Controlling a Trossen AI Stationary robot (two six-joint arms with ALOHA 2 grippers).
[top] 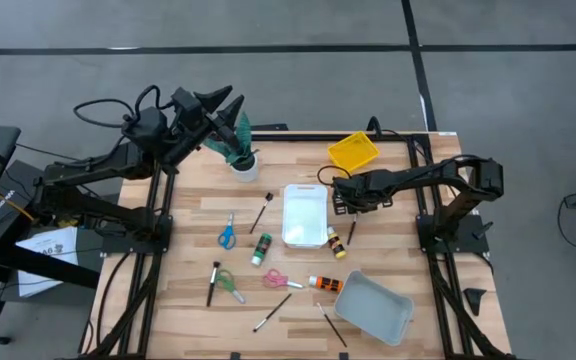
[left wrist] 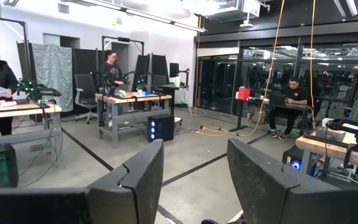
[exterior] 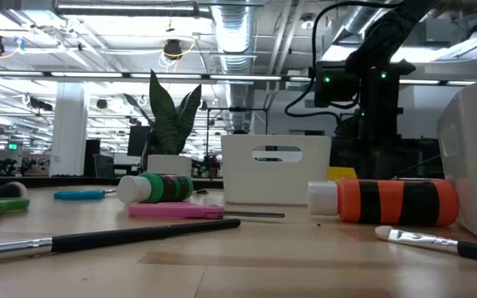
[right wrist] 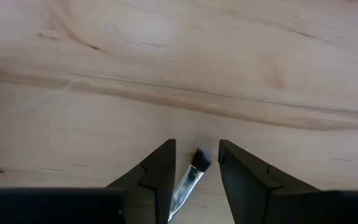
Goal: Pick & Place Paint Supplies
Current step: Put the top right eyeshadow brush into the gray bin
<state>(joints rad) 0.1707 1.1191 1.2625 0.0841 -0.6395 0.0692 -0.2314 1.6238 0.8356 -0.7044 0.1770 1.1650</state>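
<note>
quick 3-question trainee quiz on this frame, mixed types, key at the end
1. True or false: the right gripper has its fingers on either side of a brush.
2. The green bottle lies: A) in the white tray B) on the table C) in the grey tray.
3. Fill in: the left gripper is raised near the potted ____.

Key: 1 true; 2 B; 3 plant.

Both arms are matte black, with looping black cables; 2 green lights glow on one. The fingers are dark, angular wedges.
</note>
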